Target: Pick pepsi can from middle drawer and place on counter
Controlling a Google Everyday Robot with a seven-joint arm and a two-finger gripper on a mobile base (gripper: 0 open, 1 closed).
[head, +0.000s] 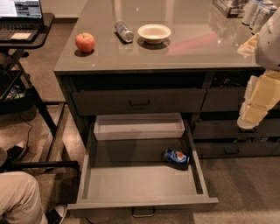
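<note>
The pepsi can (176, 157) lies on its side on the floor of the open middle drawer (131, 181), close to the drawer's right wall. The drawer is pulled out far toward me, with its small handle at the bottom front. The counter (188, 48) spreads above it, glossy and grey-brown. My gripper (248, 119) hangs at the right edge of the view on the pale arm, in front of the right-hand cabinet drawers. It is to the right of the can and above it, apart from it and from the drawer.
A pale shallow tray (139, 127) sits at the drawer's back. On the counter are a red apple (85, 42), a silvery can on its side (124, 31), a white bowl (154, 33) and tall cans (258, 12) at the back right. A laptop desk (24, 26) and a person's leg (17, 197) are at the left.
</note>
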